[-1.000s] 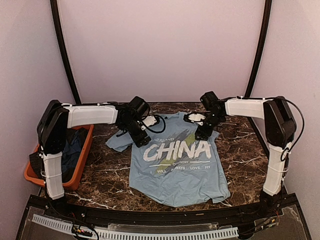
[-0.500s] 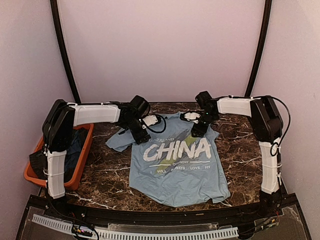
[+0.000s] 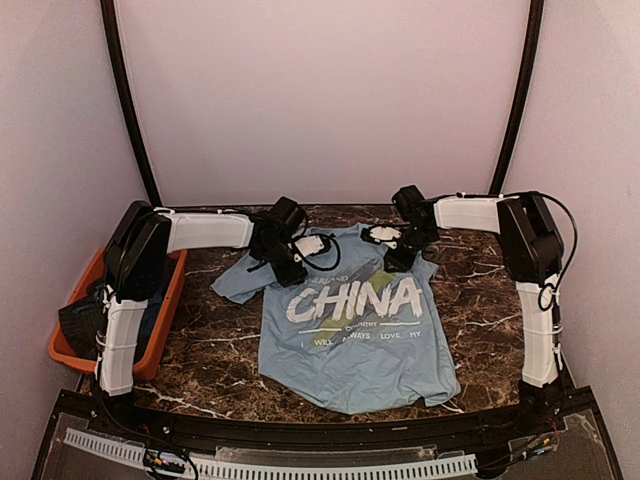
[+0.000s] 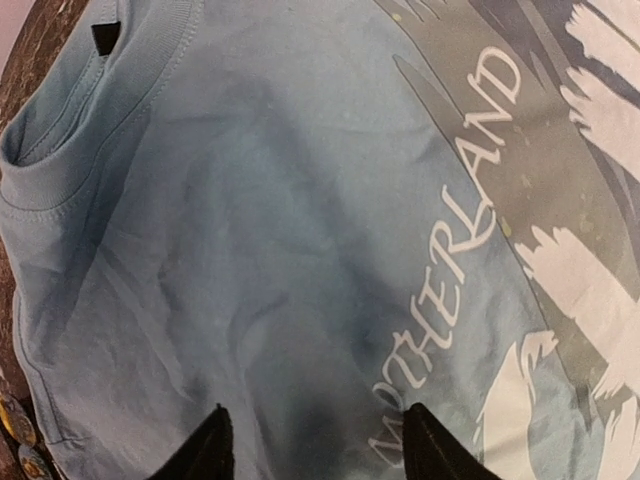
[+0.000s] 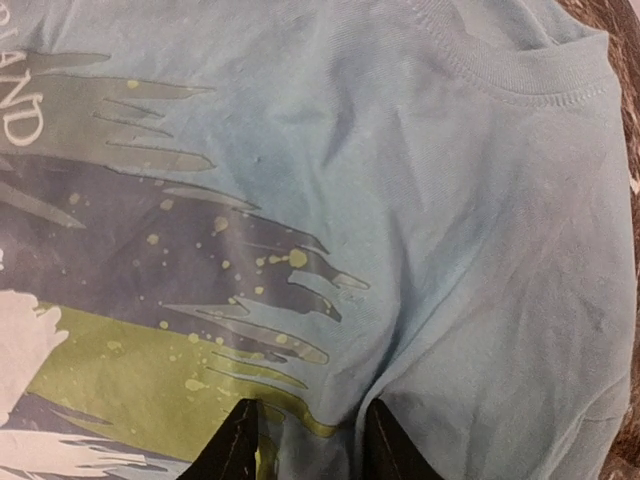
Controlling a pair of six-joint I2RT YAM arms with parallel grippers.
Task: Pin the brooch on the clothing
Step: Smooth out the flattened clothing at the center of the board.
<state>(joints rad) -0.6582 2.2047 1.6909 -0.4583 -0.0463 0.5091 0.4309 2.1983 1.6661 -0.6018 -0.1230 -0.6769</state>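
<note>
A light blue short-sleeved T-shirt with big white CHINA lettering (image 3: 350,340) lies spread flat on the brown marbled table (image 3: 480,300). The left hand (image 4: 318,448) sits low over the chest near the collar, its black fingers apart with smooth cloth between them. The right hand (image 5: 310,445) is at the collar's other side, its fingers also apart and a raised crease of cloth between them. Two tiny round bronze discs (image 4: 14,420), seemingly brooches, lie just beside the shirt's edge. An orange plastic bin (image 3: 168,300) holds dark garments
</note>
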